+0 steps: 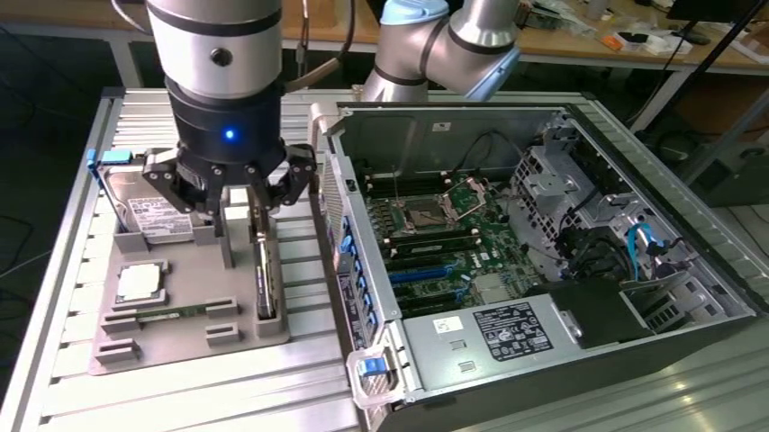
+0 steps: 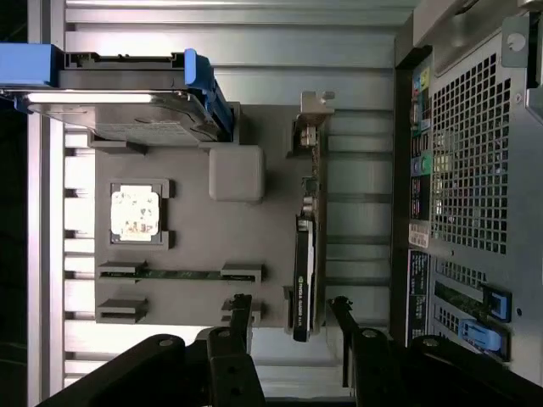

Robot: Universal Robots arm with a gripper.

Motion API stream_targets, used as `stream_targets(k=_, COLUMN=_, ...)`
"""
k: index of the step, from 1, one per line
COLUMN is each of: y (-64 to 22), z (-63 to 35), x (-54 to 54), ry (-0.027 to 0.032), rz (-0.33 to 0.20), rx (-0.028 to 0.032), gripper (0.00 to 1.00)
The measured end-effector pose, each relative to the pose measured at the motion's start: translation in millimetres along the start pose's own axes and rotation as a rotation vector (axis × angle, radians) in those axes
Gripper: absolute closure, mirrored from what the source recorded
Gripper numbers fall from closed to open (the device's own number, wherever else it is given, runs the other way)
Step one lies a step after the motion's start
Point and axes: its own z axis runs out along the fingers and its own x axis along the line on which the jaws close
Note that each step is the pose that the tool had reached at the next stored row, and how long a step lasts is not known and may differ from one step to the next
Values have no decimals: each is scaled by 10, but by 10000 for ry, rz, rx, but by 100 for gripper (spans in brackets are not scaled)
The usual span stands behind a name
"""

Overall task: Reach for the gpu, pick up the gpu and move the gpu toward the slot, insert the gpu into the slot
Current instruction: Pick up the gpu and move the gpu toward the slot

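Gripper [image 1: 244,202] is standing fully open and holding nothing, hovering clear above the grey fixture tray [image 1: 180,346].

The gpu [image 1: 265,279] is sitting below the tool, not touched. In the wrist view it is lining up with the gap between the two fingers [image 2: 242,314].

The card is standing on its long edge in the tray slot. Its long axis is running along the tray, parallel to the side of the PC case [image 1: 541,270] just beside it. The silver bracket [image 2: 316,106] is pointing to the hard drive [image 1: 150,216] end, and the black shroud end is showing nearest the fingertips.

Handling, my read:
- It is looking light, stiff and thin, but fragile, with bare board and components exposed.
- The faces are likely to be slippery.
- Best hold looks like pinching across the thickness at the shroud, mid-length.
- Keep off the bracket and the edge connector.
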Motion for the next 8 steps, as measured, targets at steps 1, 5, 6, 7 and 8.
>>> stream_targets(k=1, y=-25, z=15, x=-1, ry=0, rz=-5, rx=0, gripper=52)
stream_targets(k=5, y=-57, z=85, x=-78, ry=0, rz=-6, rx=3, gripper=52)
stream_targets(k=6, y=-60, z=103, x=-96, ry=-1, rz=-4, rx=2, gripper=52)
stream_targets(k=7, y=-62, z=121, x=-107, ry=-3, rz=-3, rx=0, gripper=52)
stream_targets(k=8, y=-64, z=138, x=-115, ry=-1, rz=-3, rx=2, gripper=52)
